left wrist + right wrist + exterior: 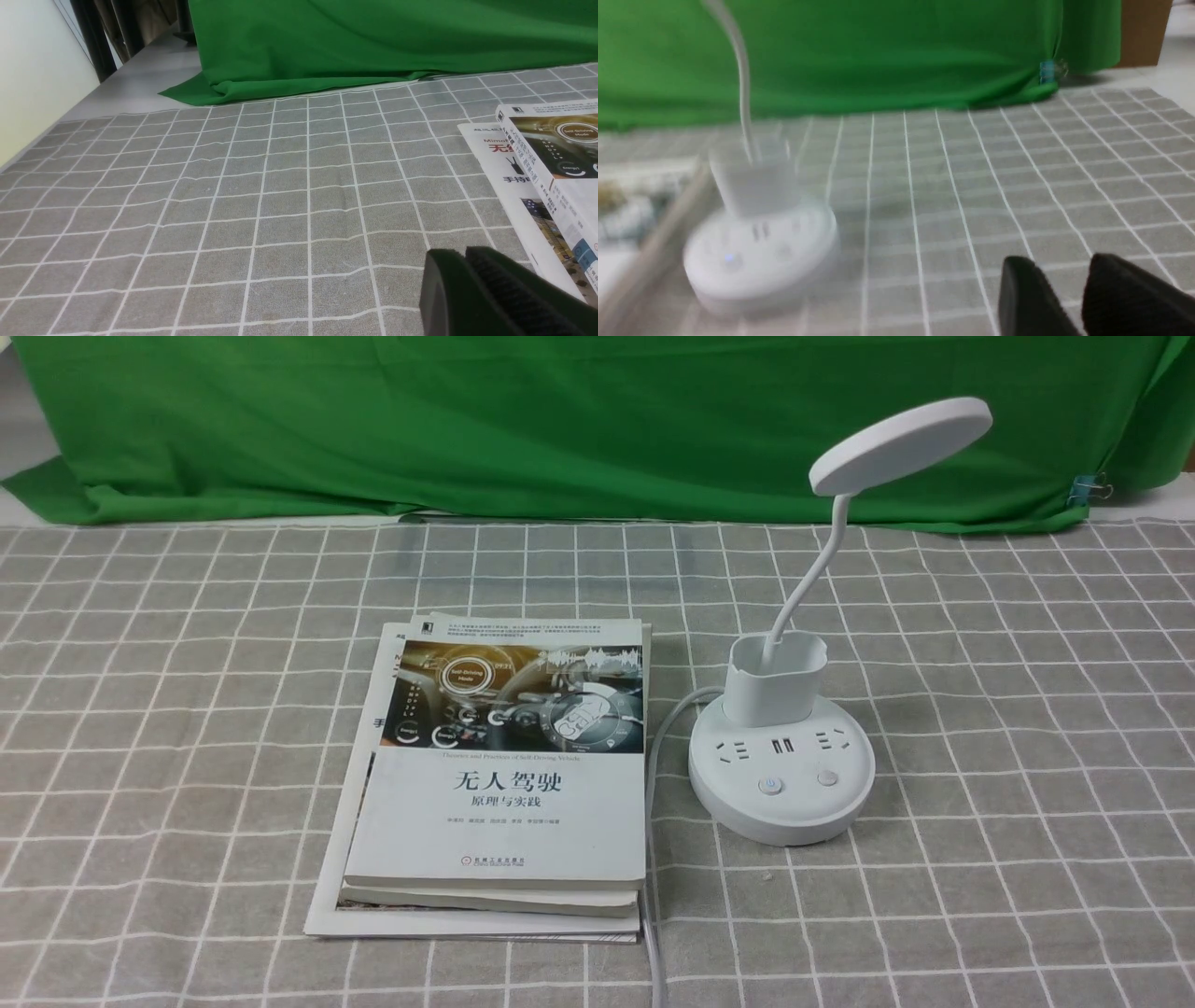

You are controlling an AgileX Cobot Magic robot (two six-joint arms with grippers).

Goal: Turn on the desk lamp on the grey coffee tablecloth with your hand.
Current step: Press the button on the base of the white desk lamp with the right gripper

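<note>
The white desk lamp [782, 775] stands on the grey coffee tablecloth [1027, 709], right of centre. Its disc head [901, 443] is raised on the thin neck above the cup holder [775, 681]. Two buttons sit on the front of the base, and the left one shows a blue ring. No arm shows in the front view. My right gripper [1059, 266] is open and empty, well above the cloth [1017, 186], with the blurred lamp [756, 261] off to one side. My left gripper [462, 254] is shut and empty over the cloth [233, 210].
A stack of books [504, 775] lies left of the lamp and shows near my left gripper in the left wrist view [551, 154]. The lamp's white cable [653, 784] runs between books and base toward the front edge. A green backdrop [560, 420] hangs behind.
</note>
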